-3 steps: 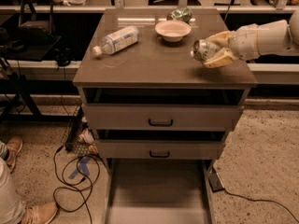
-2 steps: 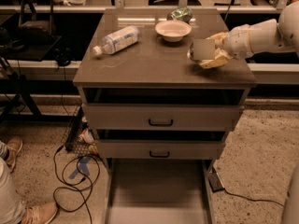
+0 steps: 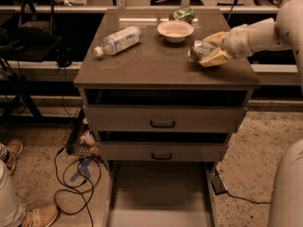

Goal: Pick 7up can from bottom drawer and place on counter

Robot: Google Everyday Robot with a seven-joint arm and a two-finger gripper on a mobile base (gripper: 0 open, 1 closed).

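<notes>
Since 1 second ago the gripper (image 3: pixel 207 51) has carried the 7up can (image 3: pixel 197 49) a little further left, inward over the counter (image 3: pixel 156 67), and has sunk slightly. In the single camera view its 2 tan fingers (image 3: pixel 217 58) are opening above and below the can, which lies tilted on its side, a shiny end facing left. It sits low over the counter's right part; whether it touches the surface cannot be told. The bottom drawer (image 3: pixel 161 193) stands pulled out below, its floor bare. My judgement: the lift is done and the setting-down is under way. Let go sideways, the can could roll toward the white bowl (image 3: pixel 175 30), or off the nearby right edge. The dark green can (image 3: pixel 182 14) and the plastic bottle (image 3: pixel 118 40) lie well apart.
</notes>
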